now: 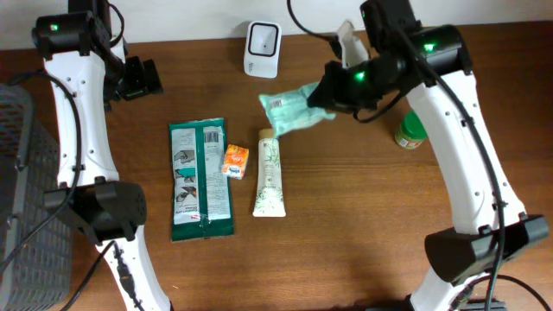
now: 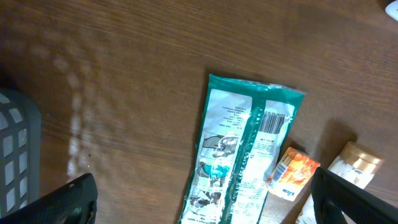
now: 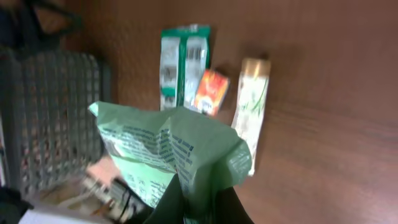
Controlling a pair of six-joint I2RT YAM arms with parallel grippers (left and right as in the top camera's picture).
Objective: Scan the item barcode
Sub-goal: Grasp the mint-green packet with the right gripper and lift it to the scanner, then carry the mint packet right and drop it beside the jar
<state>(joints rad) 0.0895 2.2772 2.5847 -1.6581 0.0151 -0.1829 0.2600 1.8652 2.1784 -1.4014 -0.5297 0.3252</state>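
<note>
My right gripper [image 1: 325, 95] is shut on one end of a light green pouch [image 1: 292, 111], holding it above the table. The pouch hangs just in front and to the right of the white barcode scanner [image 1: 262, 49] at the back edge. In the right wrist view the pouch [image 3: 168, 146] fills the centre, its crumpled end pinched between my dark fingers [image 3: 171, 208]; printed text shows on it. My left gripper [image 1: 138, 78] is open and empty at the far left. In the left wrist view its fingertips [image 2: 68, 202] stand wide apart above the table.
A dark green packet [image 1: 201, 177], a small orange box [image 1: 235, 161] and a cream tube [image 1: 270, 173] lie side by side mid-table. A green-lidded jar [image 1: 409, 131] stands at the right, under my right arm. A grey basket [image 1: 22, 199] sits at the left edge.
</note>
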